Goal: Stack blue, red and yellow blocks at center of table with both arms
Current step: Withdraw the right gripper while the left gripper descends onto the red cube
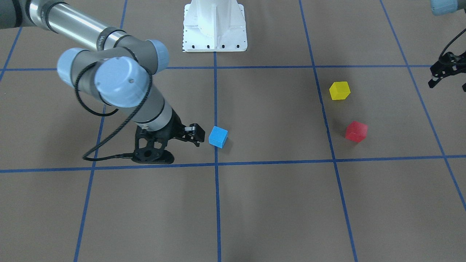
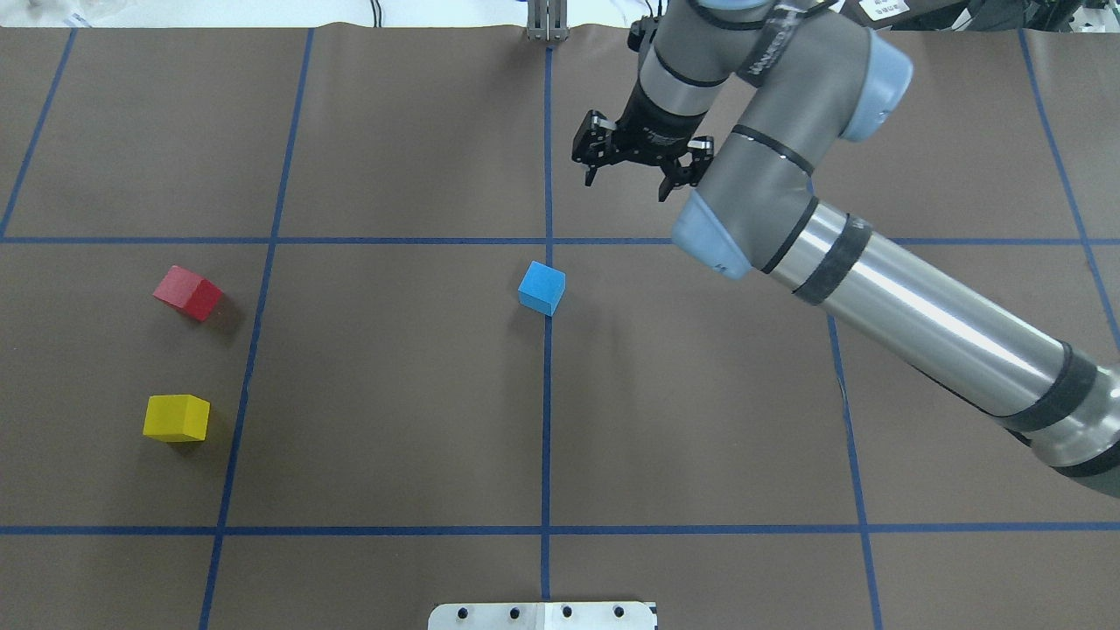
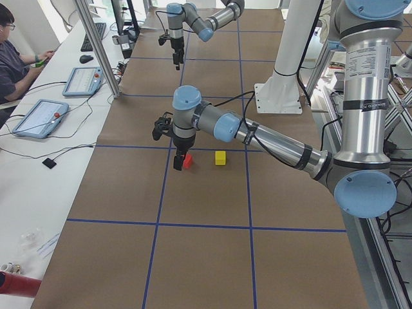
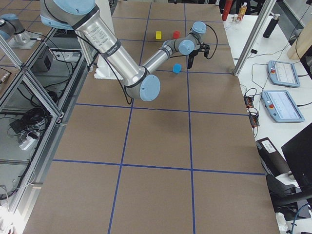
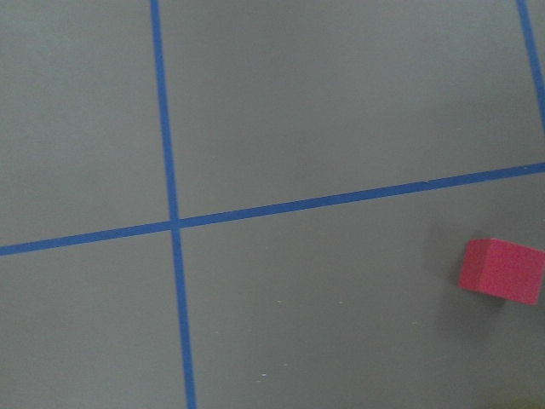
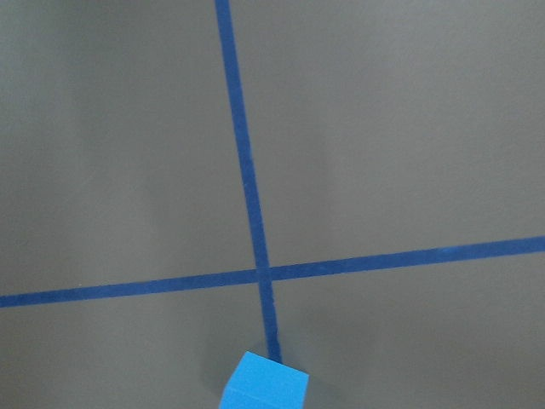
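Small blue cube sits mid-frame; right gripper and left gripper gape empty; left should straddle the small red cube squarely.

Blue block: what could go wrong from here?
1. The blue block sits skewed on the centre tape line, with the open right gripper near it. A low or unaligned move might clip a corner and shove it off centre.
2. The red block is skewed too. The left gripper may grip it crooked, giving an unstable stack.
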Motion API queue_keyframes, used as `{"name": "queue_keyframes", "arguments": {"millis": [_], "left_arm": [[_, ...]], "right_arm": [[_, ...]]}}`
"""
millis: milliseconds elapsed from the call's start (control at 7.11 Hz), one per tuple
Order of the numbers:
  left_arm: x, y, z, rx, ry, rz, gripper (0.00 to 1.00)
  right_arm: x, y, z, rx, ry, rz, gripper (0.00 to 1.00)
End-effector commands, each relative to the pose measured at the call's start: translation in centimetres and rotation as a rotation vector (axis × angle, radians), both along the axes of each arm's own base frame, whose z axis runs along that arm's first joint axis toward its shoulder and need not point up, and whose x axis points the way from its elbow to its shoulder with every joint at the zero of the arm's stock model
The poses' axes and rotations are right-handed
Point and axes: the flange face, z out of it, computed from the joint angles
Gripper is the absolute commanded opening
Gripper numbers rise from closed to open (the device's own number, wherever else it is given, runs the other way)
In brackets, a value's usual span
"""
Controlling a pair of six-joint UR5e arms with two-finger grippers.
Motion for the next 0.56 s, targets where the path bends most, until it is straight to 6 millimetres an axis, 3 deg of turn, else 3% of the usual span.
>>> {"name": "queue_keyframes", "arguments": {"millis": [0, 141, 281, 422], "left_arm": [[7.5, 1.2, -1.1, 0.120, 0.002, 0.117, 0.99], [11.6, 1.6, -0.1, 0.134, -0.058, 0.090, 0.99], [15.1, 2.1, 1.5, 0.133, -0.032, 0.108, 0.99], [16.4, 1.6, 3.4, 0.149, -0.013, 0.112, 0.99]], "right_arm": [[10.6, -0.6, 7.4, 0.093, 0.026, -0.023, 0.99], [13.5, -0.1, 10.3, 0.136, 0.044, -0.043, 0.99], [14.4, 0.1, 11.8, 0.150, 0.056, -0.057, 0.99], [14.4, 0.3, 12.6, 0.142, 0.062, -0.059, 1.00]]}}
